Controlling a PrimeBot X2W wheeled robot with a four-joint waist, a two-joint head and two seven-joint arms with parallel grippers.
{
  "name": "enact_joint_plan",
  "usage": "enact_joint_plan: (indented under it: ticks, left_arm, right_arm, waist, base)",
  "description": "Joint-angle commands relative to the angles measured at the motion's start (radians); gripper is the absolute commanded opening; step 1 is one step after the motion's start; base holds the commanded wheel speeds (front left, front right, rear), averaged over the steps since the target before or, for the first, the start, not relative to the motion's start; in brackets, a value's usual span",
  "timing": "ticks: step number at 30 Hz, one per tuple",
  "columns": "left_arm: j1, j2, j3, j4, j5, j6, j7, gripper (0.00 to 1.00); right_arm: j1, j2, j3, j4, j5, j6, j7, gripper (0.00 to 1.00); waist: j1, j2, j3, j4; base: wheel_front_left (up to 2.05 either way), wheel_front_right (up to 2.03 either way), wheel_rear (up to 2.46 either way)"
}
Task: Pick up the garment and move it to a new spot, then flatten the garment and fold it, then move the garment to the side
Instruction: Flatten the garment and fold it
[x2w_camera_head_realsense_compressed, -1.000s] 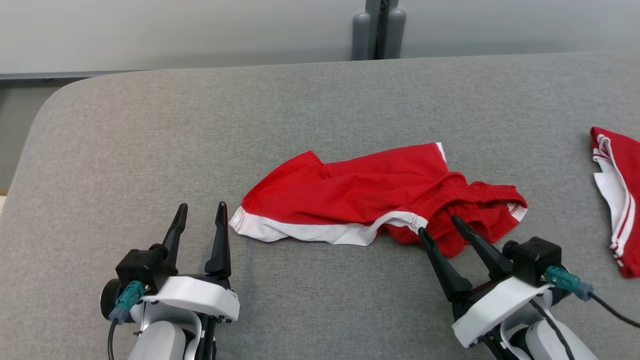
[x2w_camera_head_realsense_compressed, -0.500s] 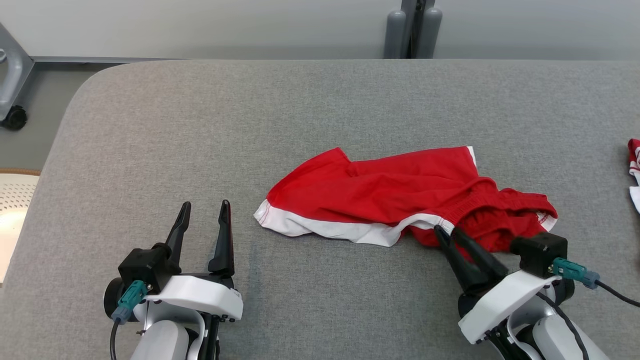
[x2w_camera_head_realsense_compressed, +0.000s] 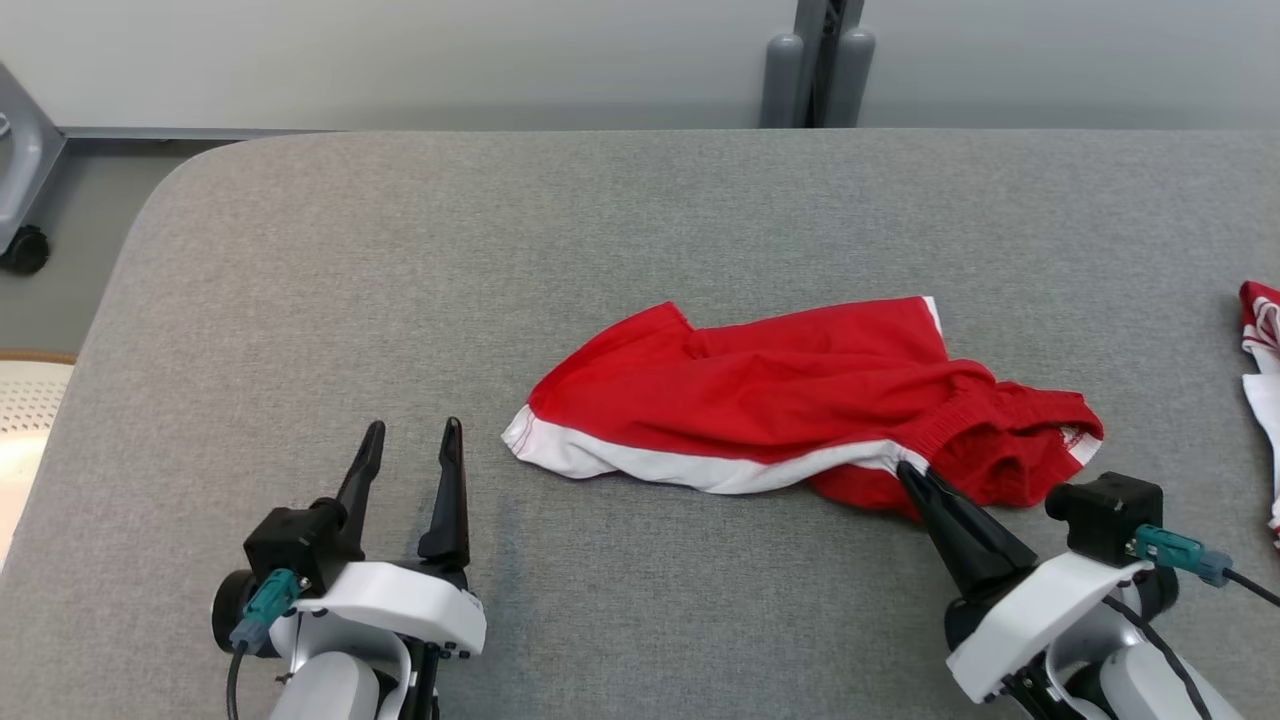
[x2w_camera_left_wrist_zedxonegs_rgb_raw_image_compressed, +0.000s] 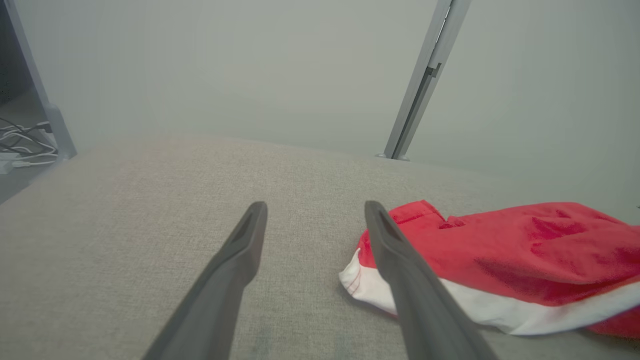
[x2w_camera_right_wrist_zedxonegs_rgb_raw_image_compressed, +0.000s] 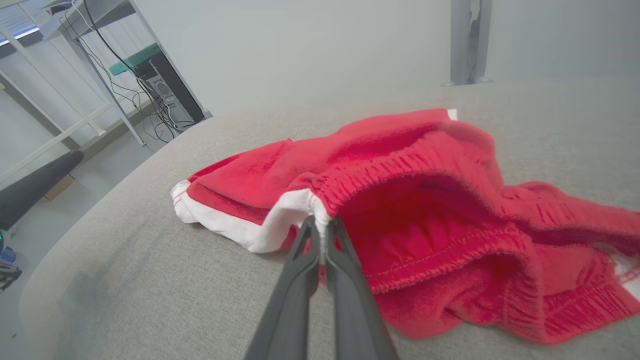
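Note:
The garment (x2w_camera_head_realsense_compressed: 780, 390) is a pair of red shorts with white trim, lying crumpled on the grey padded table (x2w_camera_head_realsense_compressed: 400, 280), leg hem to the left and elastic waistband to the right. My right gripper (x2w_camera_head_realsense_compressed: 908, 473) is shut on the waistband edge where the white trim meets it; the right wrist view shows the fingertips pinching the shorts (x2w_camera_right_wrist_zedxonegs_rgb_raw_image_compressed: 410, 200) at that seam, gripper (x2w_camera_right_wrist_zedxonegs_rgb_raw_image_compressed: 322, 225). My left gripper (x2w_camera_head_realsense_compressed: 412, 438) hovers open above the table, just left of the white hem. In the left wrist view the gripper (x2w_camera_left_wrist_zedxonegs_rgb_raw_image_compressed: 315, 210) is open, with the shorts (x2w_camera_left_wrist_zedxonegs_rgb_raw_image_compressed: 500, 260) beside its right finger.
A second red and white garment (x2w_camera_head_realsense_compressed: 1262, 370) lies at the table's right edge. A grey post (x2w_camera_head_realsense_compressed: 820, 60) rises behind the far edge. Left of the table are a metal frame leg with a caster (x2w_camera_head_realsense_compressed: 20, 200) and a pale perforated object (x2w_camera_head_realsense_compressed: 25, 410).
My right gripper has shut on the waistband edge, having been open a second ago. The camera has shifted, so the whole scene sits further right. The left gripper stays open.

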Motion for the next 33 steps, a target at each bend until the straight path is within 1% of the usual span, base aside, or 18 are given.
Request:
enact_joint_plan:
  ticks: [1, 5, 11, 12, 13, 14, 18, 21, 26, 29, 33]
  left_arm:
    - [0.010, 0.003, -0.004, 0.019, -0.001, -0.009, -0.004, 1.00]
    - [-0.009, 0.005, -0.026, 0.091, -0.003, -0.031, -0.003, 1.00]
    - [-0.084, 0.043, -0.088, 0.213, 0.048, -0.068, 0.069, 1.00]
    - [-0.084, 0.043, -0.088, 0.213, 0.048, -0.068, 0.069, 1.00]
    - [-0.101, 0.054, -0.092, 0.227, 0.053, -0.070, 0.080, 1.00]
    - [-0.131, 0.070, -0.108, 0.252, 0.066, -0.083, 0.100, 1.00]
    - [-0.175, 0.102, -0.149, 0.288, 0.076, -0.127, 0.152, 1.00]
    - [-0.204, 0.125, -0.179, 0.297, 0.068, -0.152, 0.181, 1.00]
    - [-0.237, 0.151, -0.245, 0.305, 0.034, -0.168, 0.231, 1.00]
    - [-0.251, 0.163, -0.307, 0.291, 0.003, -0.170, 0.252, 1.00]
    - [-0.270, 0.196, -0.371, 0.273, -0.054, -0.169, 0.261, 1.00]
  right_arm:
    - [0.022, -0.020, -0.011, -0.012, 0.005, 0.000, 0.013, 0.00]
    - [0.050, -0.042, -0.025, -0.048, 0.015, 0.000, 0.041, 0.00]
    - [0.066, -0.042, -0.045, -0.085, 0.008, 0.000, 0.064, 0.00]
    - [0.066, -0.042, -0.045, -0.085, 0.008, 0.000, 0.064, 0.00]
    - [0.067, -0.042, -0.048, -0.086, 0.008, 0.000, 0.068, 0.00]
    - [0.073, -0.045, -0.060, -0.082, 0.001, 0.000, 0.076, 0.00]
    - [0.080, -0.043, -0.079, -0.073, -0.014, 0.000, 0.088, 0.00]
    - [0.082, -0.042, -0.089, -0.073, -0.017, 0.000, 0.092, 0.00]
    - [0.078, -0.039, -0.096, -0.077, -0.021, 0.000, 0.094, 0.00]
    - [0.075, -0.038, -0.096, -0.078, -0.023, 0.000, 0.093, 0.00]
    - [0.071, -0.039, -0.097, -0.076, -0.022, 0.000, 0.091, 0.00]
  waist:
    - [0.0000, -0.0001, -0.001, -0.010]
    - [0.0000, -0.0001, -0.002, -0.032]
    - [0.0000, -0.0001, 0.005, -0.060]
    - [0.0000, -0.0001, 0.005, -0.060]
    - [0.0000, -0.0001, 0.007, -0.064]
    - [0.0000, -0.0001, 0.011, -0.072]
    - [0.0000, -0.0001, 0.019, -0.085]
    - [0.0000, -0.0001, 0.024, -0.091]
    - [0.0000, -0.0001, 0.033, -0.098]
    - [0.0000, -0.0001, 0.039, -0.100]
    - [0.0000, -0.0001, 0.044, -0.100]
  base:
    - [0.00, 0.00, 0.00]
    - [0.00, 0.00, 0.00]
    - [0.00, 0.00, 0.00]
    - [0.00, 0.00, 0.00]
    - [0.00, 0.00, 0.00]
    - [0.00, 0.00, 0.00]
    - [0.00, 0.00, 0.00]
    - [0.00, 0.00, 0.00]
    - [0.00, 0.00, 0.00]
    - [0.00, 0.00, 0.00]
    - [0.00, 0.00, 0.00]
